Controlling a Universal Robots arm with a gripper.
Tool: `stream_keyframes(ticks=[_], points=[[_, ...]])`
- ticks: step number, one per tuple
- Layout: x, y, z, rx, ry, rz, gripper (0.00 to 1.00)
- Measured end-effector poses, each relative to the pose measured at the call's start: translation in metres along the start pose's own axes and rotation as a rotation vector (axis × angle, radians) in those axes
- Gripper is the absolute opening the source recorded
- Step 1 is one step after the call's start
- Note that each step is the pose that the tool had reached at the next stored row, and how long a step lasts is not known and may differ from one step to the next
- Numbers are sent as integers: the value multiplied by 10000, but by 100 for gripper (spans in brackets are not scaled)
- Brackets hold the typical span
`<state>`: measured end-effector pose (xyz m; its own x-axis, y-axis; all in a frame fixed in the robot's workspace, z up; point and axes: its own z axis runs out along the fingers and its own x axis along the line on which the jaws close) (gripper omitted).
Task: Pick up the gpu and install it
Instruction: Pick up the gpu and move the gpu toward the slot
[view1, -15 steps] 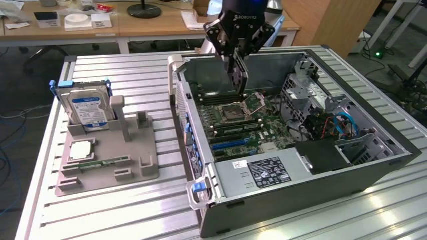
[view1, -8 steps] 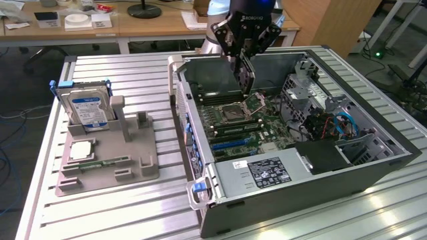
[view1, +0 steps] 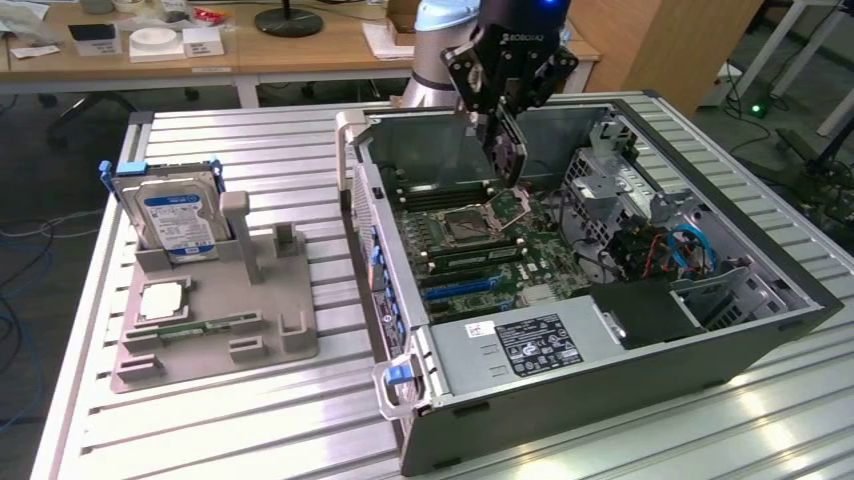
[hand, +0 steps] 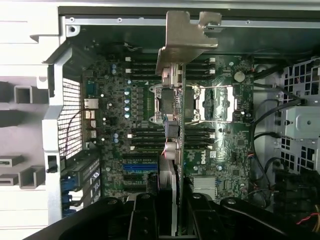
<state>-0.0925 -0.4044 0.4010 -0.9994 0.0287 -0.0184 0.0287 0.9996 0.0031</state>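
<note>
Your gpu (view1: 509, 155) hangs on edge inside the open computer case (view1: 627, 345), over the motherboard (view1: 501, 250). The fingers (hand: 145, 215) of the gripper (view1: 503, 112) are closed on the card's thin upper edge. From the wrist view you look straight down that edge. The pale bracket (hand: 186, 42) sits at the end nearest the case wall.

The card's lower edge hangs above the processor socket (view1: 477, 222), apart from the blue slots (view1: 461, 288) further along the board. Whether it clears the socket or touches it, you cannot tell. Lowered here, the edge would likely land on the socket's metal frame, or on the memory slots beside it, and could scrape them. The grip is narrow on a long flat card, so any snag on a slot wall could twist it between the fingers. The bracket's bent tab could catch on the case's sheet-metal rim.

The card is dark, rigid and thin, and its bracket is dull stamped metal. The board is green and crowded with small parts. The case is grey steel, with loose blue and red cables (view1: 681, 250) to one side. Out on the ribbed metal table (view1: 200, 430), a silver hard drive (view1: 178, 215) stands in a grey moulded holder (view1: 274, 345).
</note>
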Motion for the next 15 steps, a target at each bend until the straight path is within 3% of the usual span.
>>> stream_keyframes(ticks=[15], points=[[-328, 9, 33, -2, -35, -17, 27]])
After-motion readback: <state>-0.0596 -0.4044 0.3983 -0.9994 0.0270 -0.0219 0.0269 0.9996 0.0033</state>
